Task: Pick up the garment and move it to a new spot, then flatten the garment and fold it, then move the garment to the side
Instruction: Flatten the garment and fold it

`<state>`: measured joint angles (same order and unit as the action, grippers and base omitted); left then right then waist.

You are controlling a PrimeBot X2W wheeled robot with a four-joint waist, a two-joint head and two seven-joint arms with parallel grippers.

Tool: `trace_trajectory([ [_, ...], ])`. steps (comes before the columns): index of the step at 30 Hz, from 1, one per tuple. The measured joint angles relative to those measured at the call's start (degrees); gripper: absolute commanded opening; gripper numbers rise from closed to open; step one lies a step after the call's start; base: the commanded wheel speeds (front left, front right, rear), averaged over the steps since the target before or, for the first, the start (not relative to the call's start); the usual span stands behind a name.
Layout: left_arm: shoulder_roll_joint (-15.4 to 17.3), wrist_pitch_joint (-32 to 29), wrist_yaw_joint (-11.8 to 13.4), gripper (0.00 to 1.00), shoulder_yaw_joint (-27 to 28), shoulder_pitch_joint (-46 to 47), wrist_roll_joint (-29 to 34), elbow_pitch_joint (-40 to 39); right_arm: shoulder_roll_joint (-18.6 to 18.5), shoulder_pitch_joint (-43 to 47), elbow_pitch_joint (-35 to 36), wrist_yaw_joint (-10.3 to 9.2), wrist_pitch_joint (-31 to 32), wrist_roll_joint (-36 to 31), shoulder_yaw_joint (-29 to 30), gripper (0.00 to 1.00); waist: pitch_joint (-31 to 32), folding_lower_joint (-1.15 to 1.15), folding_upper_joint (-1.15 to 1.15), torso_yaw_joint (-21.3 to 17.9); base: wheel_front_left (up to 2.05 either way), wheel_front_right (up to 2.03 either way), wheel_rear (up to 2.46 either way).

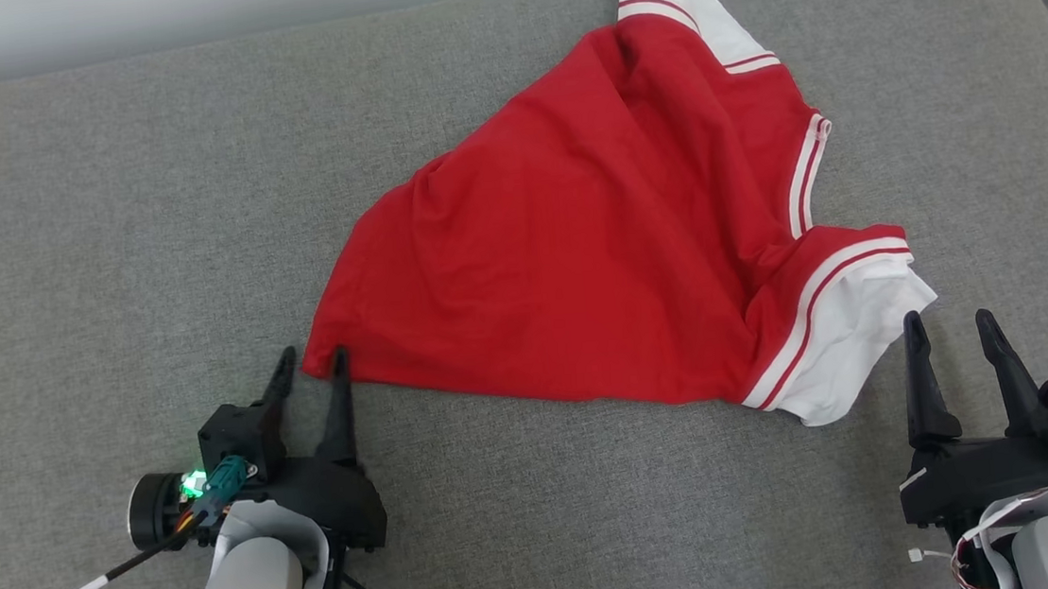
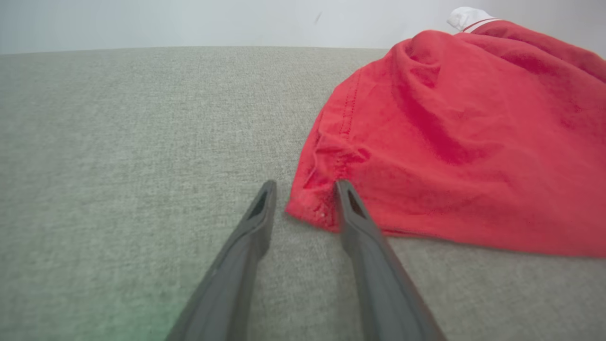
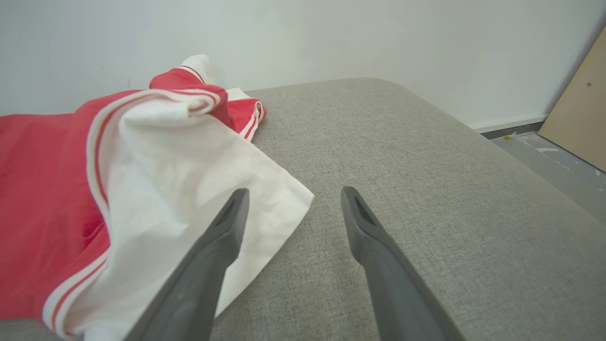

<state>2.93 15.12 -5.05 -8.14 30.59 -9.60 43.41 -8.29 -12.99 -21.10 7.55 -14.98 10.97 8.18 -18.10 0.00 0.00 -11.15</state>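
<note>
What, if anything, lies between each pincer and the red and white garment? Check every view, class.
Nothing visible does. The left pincer, open, flanks the near red corner of the garment. The right pincer, also open, points at its white sleeve, with bare grey cushion around them.

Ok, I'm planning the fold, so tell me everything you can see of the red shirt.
The red shirt lies rumpled, roughly triangular, on the grey upholstered surface. Soft knit-looking cloth; white sleeves with red-and-white striped trim, one near, one far. Its stitched hem corner sits between the fingers of the open left gripper; the open right gripper is beside the near sleeve.
</note>
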Motion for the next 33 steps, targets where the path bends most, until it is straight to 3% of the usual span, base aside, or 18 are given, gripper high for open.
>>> trace_trajectory([
  [5,0.1,0.0,-0.4,0.0,-1.1,-0.2,-1.2,-0.2,0.0,0.0,-0.3,0.0,0.0,-0.1,0.8,1.0,0.7,0.0,0.0,0.3,0.0,0.0,0.0],
  [9,-0.1,0.0,0.7,0.0,-0.2,-2.6,-3.0,-3.6,0.5,0.4,-0.8,0.0,0.0,-0.3,1.4,1.0,1.9,0.0,0.0,1.2,0.0,0.0,0.0],
  [23,0.0,-0.1,3.2,0.0,9.2,-16.7,-0.8,-10.4,1.4,4.6,-4.3,0.0,0.0,-0.9,1.5,1.0,8.7,-0.01,0.0,7.8,0.0,0.0,0.0],
  [31,0.0,-0.1,4.6,0.0,12.0,-21.7,0.4,-11.6,2.0,6.0,-4.6,0.0,0.0,-1.0,0.5,1.0,12.1,-0.01,0.0,9.6,0.0,0.0,0.0],
  [32,-0.1,-0.1,4.7,0.24,12.0,-22.4,0.4,-11.8,2.2,6.2,-4.6,0.0,0.0,-0.9,0.2,1.0,12.6,-0.01,0.0,9.6,0.0,0.0,0.0],
  [33,-0.1,-0.1,5.1,0.97,12.1,-23.0,0.4,-12.2,2.3,6.4,-4.6,0.0,0.0,-0.9,-0.2,1.0,13.0,-0.01,0.0,9.7,0.0,0.0,0.0],
])
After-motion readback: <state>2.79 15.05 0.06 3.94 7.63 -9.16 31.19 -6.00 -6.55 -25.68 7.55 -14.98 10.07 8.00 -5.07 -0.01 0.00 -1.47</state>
